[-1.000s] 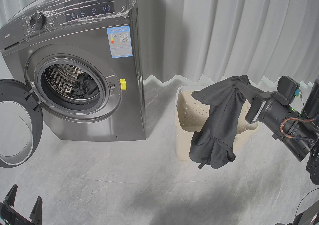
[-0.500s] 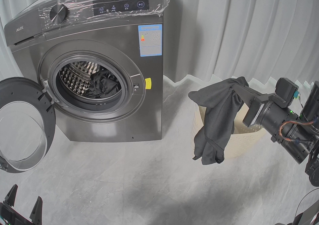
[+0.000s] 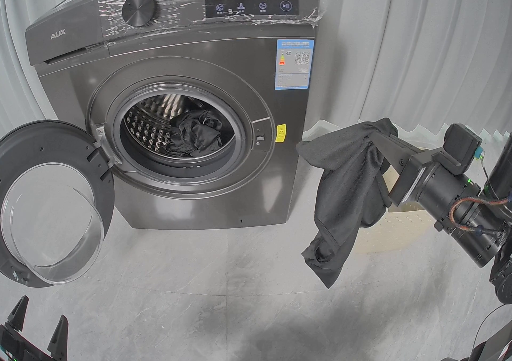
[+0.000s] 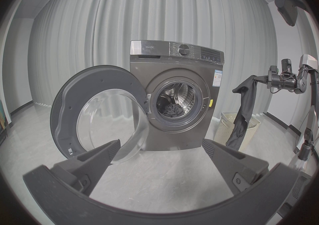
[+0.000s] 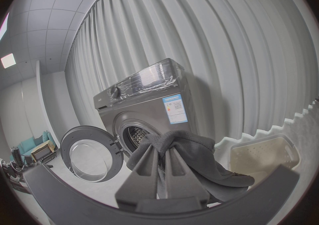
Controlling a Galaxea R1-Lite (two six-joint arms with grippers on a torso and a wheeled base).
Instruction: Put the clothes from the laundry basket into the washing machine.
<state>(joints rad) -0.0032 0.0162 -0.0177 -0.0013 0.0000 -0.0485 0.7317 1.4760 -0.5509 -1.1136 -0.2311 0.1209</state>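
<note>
A grey front-loading washing machine [image 3: 176,106] stands with its round door [image 3: 50,202] swung wide to the left. Dark clothes [image 3: 194,133] lie inside the drum. My right gripper [image 3: 380,138] is shut on a dark grey garment [image 3: 346,191], which hangs in the air to the right of the machine and in front of the cream laundry basket [image 3: 397,229]. The same garment [image 5: 192,156] drapes over the shut fingers [image 5: 148,172] in the right wrist view. Low at the left, my left gripper [image 3: 36,325] stands open and holds nothing; its fingers [image 4: 99,156] frame the machine [image 4: 176,92].
White curtains [image 3: 416,31] hang behind the machine and basket. The grey tiled floor [image 3: 213,298] spreads out before the machine. The open door [image 4: 99,109] juts out on the machine's left side. The basket [image 5: 265,156] sits by the curtain's hem.
The head camera has shifted, so the machine and basket slid right in the picture. The right gripper keeps hold of the garment, whose hanging end swings. The left gripper has moved sideways.
</note>
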